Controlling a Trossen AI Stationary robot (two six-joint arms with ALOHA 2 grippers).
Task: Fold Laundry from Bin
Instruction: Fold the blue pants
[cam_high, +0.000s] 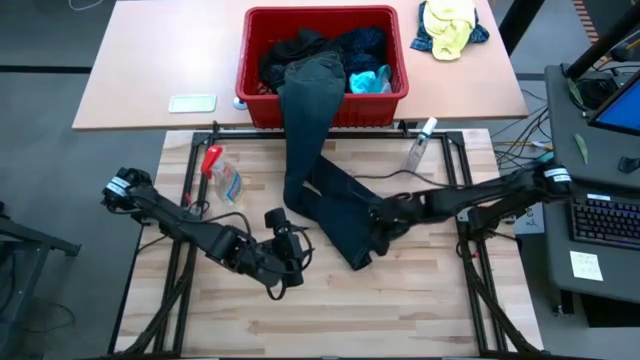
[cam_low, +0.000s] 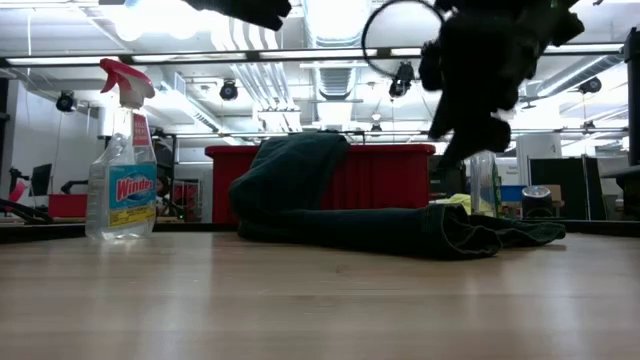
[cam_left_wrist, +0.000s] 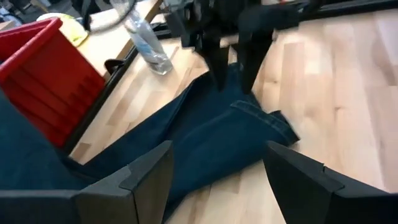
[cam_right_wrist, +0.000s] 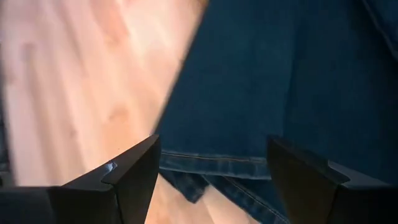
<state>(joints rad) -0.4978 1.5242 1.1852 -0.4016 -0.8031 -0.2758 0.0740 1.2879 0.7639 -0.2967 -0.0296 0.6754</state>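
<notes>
A spray bottle (cam_high: 222, 178) lies near the left edge of my wooden tabletop (cam_high: 420, 310), and a clear bottle (cam_high: 420, 145) lies near the far right corner; neither lies between my claws and the cloth. The red bin (cam_high: 322, 110) stands on the pale table beyond my far edge, heaped with dark and turquoise laundry (cam_high: 352, 58), with a yellow-and-blue bundle (cam_high: 448, 28) to its right and a flat pale card (cam_high: 192, 103) to its left. A pair of dark blue jeans (cam_high: 325, 195) hangs over the bin's near rim and runs down across the middle of my tabletop, its hem end lying toward the near edge. My right claw (cam_high: 378, 228) hangs just above that hem end, fingers spread wide with the denim showing between them, clamped on nothing. My left claw (cam_high: 285, 250) hovers left of the jeans, toward the near edge, also spread open and empty, pointing across the cloth at my other claw. Nothing stands between either claw and the jeans.
</notes>
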